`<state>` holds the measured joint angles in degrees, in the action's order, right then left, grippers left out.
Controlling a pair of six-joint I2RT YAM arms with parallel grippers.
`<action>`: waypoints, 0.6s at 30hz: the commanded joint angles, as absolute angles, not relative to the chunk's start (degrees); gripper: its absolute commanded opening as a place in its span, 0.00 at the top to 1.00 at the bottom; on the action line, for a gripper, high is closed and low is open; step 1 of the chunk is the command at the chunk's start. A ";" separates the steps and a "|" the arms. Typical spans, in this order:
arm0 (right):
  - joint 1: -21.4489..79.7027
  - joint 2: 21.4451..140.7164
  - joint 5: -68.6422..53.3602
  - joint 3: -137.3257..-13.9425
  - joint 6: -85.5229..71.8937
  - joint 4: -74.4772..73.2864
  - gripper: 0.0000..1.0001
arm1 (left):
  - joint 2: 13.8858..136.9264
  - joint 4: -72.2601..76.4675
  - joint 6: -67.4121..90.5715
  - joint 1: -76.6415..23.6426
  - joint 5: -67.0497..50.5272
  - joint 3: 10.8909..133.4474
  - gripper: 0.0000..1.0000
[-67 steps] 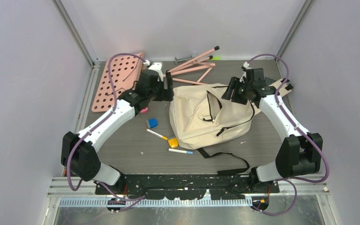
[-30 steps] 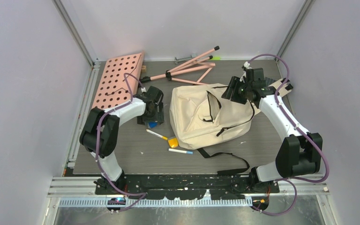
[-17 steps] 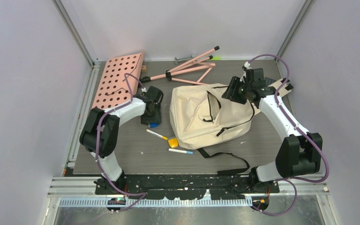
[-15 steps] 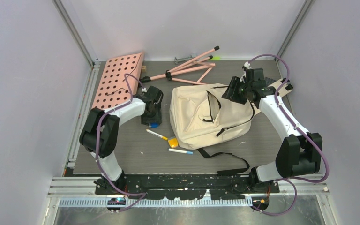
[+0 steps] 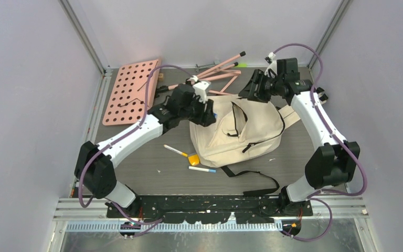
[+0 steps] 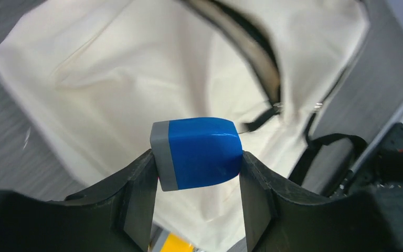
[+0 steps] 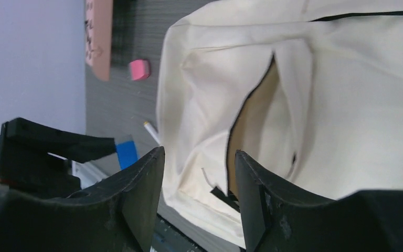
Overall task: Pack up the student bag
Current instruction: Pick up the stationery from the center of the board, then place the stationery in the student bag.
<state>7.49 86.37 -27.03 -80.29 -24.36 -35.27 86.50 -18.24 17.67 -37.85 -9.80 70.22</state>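
The student bag [image 5: 241, 134], a cream cloth backpack with black zippers, lies at the table's middle right. Its top zipper opening [image 6: 249, 50] gapes a little. My left gripper [image 5: 208, 113] is shut on a blue block with a grey end [image 6: 204, 149] and holds it above the bag's upper left part [image 6: 126, 73]. My right gripper [image 5: 247, 93] hovers open and empty over the bag's far edge. In the right wrist view its fingers [image 7: 199, 152] frame the bag's opening [image 7: 257, 110], and the blue block [image 7: 126, 150] shows at the left.
A pink pegboard [image 5: 128, 92] and pink rods [image 5: 218, 73] lie at the back. Two markers [image 5: 176, 150] [image 5: 202, 169] and a yellow block [image 5: 193, 159] lie left of the bag. A black strap [image 5: 254, 181] trails in front. A pink eraser [image 7: 139, 69] lies by the pegboard.
My left gripper has taken the blue block off the table and carried it up and right over the bag. My right gripper has risen and moved slightly back.
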 commanded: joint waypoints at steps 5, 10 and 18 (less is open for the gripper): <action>12.42 94.99 -47.18 -91.04 -21.25 -49.55 0.45 | 90.16 -14.87 9.50 -45.26 -17.60 78.06 0.70; 13.89 97.43 -52.78 -91.16 -16.68 -57.18 0.45 | 91.16 -13.97 8.74 -47.07 -17.29 78.95 0.70; 16.16 100.01 -53.42 -92.36 -8.76 -66.95 0.51 | 91.41 -14.02 7.41 -47.37 -16.19 79.80 0.71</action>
